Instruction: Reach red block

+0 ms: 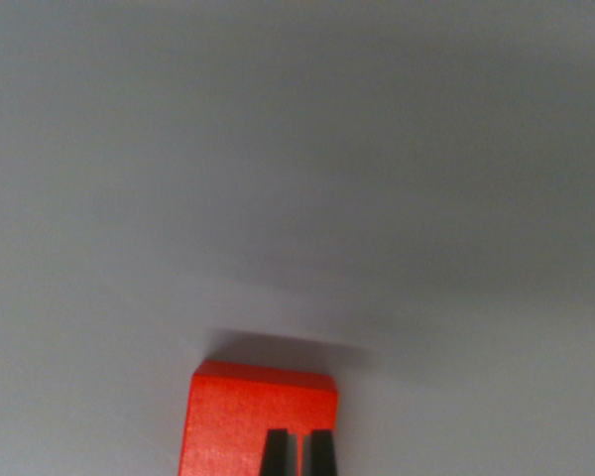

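Red block [261, 421] lying low in the wrist view, on a pale grey tabletop [297, 178], lower edge cut off by the frame. Claw [298, 454] showing only as two dark fingertips, close together with a narrow gap, hanging directly over the block's near face, slightly toward the wrist view's right. Touching or merely hovering: impossible to tell. Long axis unclear, being cropped.

No readable text

Neither the red block [258, 421] nor the plain grey table [297, 178] carries any lettering, label or number.
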Motion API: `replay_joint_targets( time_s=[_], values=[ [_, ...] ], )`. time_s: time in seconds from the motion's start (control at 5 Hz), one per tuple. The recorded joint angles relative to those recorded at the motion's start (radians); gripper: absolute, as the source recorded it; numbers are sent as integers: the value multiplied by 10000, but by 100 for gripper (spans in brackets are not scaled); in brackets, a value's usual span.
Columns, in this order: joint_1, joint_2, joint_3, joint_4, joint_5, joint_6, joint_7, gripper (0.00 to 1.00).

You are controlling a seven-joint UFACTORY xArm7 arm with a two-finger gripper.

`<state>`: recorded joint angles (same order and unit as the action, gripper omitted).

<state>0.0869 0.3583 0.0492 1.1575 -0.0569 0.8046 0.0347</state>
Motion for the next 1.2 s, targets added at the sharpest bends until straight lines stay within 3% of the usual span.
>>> replay_joint_targets(
  time_s=[0.6,1.2],
  values=[
    [66,251,50,-309,-10,-514,40,0],
    [91,344,68,-423,-13,-703,55,0]
  ],
)
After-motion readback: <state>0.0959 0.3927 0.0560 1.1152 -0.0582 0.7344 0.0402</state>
